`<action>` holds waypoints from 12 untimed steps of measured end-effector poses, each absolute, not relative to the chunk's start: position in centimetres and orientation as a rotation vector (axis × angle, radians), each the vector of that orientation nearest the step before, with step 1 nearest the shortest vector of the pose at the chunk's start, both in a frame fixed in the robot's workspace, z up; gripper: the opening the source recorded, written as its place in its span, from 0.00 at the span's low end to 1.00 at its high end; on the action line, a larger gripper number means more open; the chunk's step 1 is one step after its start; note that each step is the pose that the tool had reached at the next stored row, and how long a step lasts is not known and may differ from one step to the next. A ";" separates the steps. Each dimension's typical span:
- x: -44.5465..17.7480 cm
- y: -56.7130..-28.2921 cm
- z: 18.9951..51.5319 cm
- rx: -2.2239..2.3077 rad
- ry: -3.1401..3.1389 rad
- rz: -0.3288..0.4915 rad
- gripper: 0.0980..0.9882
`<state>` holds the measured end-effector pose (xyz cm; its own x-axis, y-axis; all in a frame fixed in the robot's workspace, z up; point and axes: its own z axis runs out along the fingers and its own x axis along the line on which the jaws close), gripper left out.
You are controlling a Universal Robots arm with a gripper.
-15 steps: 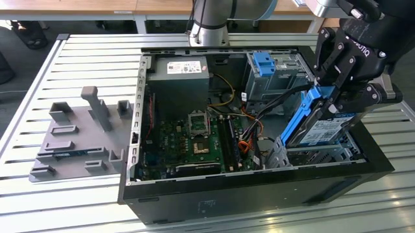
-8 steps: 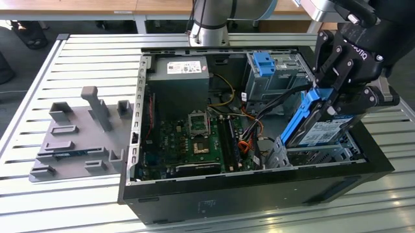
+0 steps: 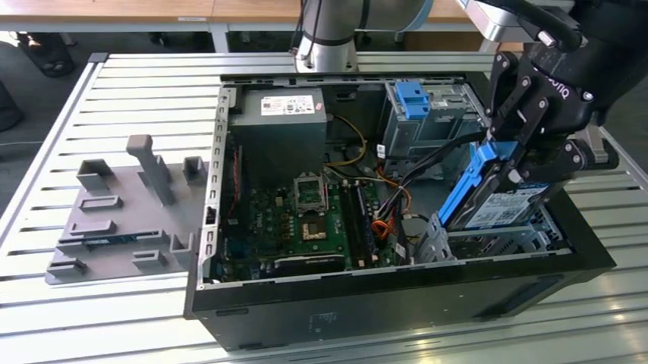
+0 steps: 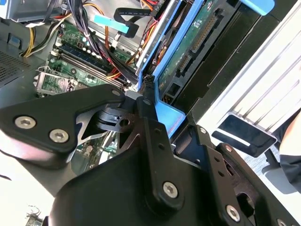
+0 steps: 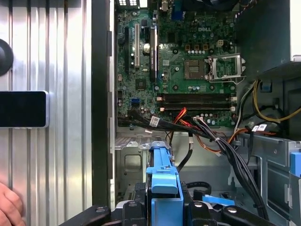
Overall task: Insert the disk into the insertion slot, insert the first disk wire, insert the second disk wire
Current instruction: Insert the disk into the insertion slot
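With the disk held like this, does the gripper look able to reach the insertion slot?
Probably yes: the gripper holds the disk tilted just above the insertion slot, whose top looks open; black cables run close beside.

light: bright, even | glare: slatted table (image 3: pixel 132 83) | shadows: soft, inside computer case (image 3: pixel 405 288)

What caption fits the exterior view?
Black gripper holds blue-framed silver disk tilted above grey perforated metal insertion slot inside open black computer case.
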<state>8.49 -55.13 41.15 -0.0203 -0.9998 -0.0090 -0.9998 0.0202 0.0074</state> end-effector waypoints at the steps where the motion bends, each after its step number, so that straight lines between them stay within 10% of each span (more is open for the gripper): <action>1: 8.5 -55.1 41.1 -2.198 2.243 0.018 0.30; 12: 8.5 -55.1 40.6 -2.198 2.243 0.018 0.30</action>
<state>8.49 -55.13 40.58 -0.0203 -0.9998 -0.0090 -0.9998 0.0202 0.0074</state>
